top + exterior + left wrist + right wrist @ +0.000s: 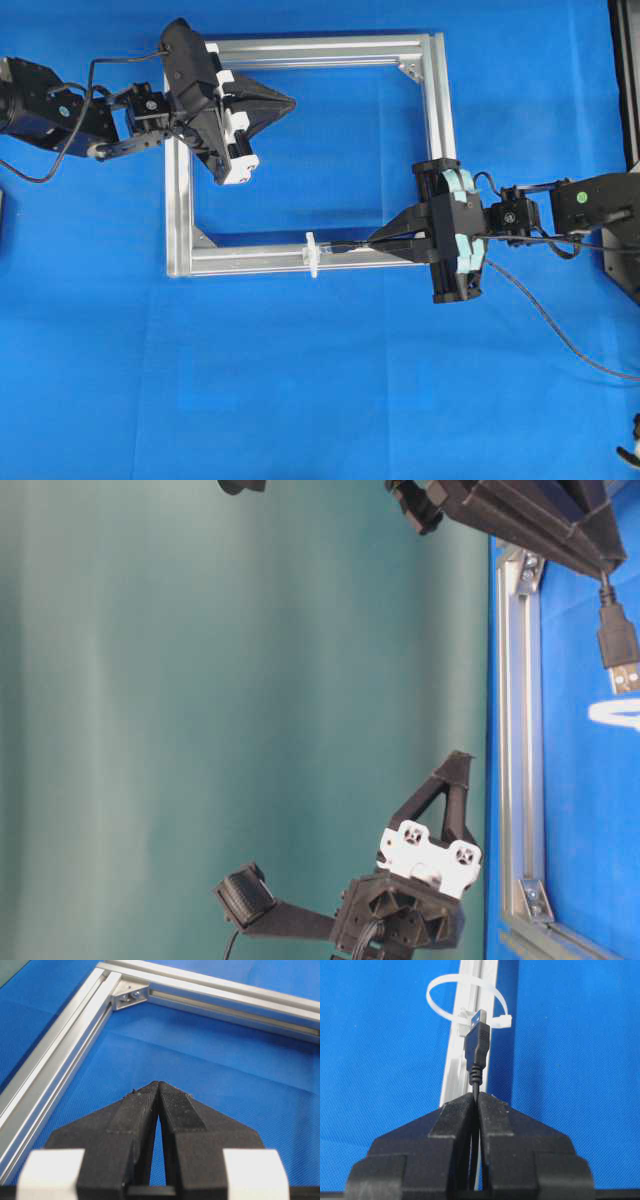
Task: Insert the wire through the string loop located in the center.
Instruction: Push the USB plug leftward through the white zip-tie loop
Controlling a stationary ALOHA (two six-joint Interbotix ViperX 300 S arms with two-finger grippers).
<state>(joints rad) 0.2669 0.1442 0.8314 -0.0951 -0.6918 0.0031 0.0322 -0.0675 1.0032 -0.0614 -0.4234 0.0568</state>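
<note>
The string loop [312,253] is a thin white tie standing upright on the near bar of the silver frame [180,200]. My right gripper [374,243] is shut on the wire just behind its black USB plug [340,247]. The plug points at the loop, its silver tip just short of it. In the right wrist view the plug [477,1042] is lined up with the loop [465,997] beyond my gripper [476,1096]. The wire [550,320] trails off to the right. My left gripper [290,102] is shut and empty above the frame's inside, as the left wrist view [158,1083] shows.
The frame has silver corner brackets [129,995] and lies on a blue cloth. In the table-level view the plug [618,645] hangs a little short of the loop [612,713]. A black stand [625,80] is at the right edge.
</note>
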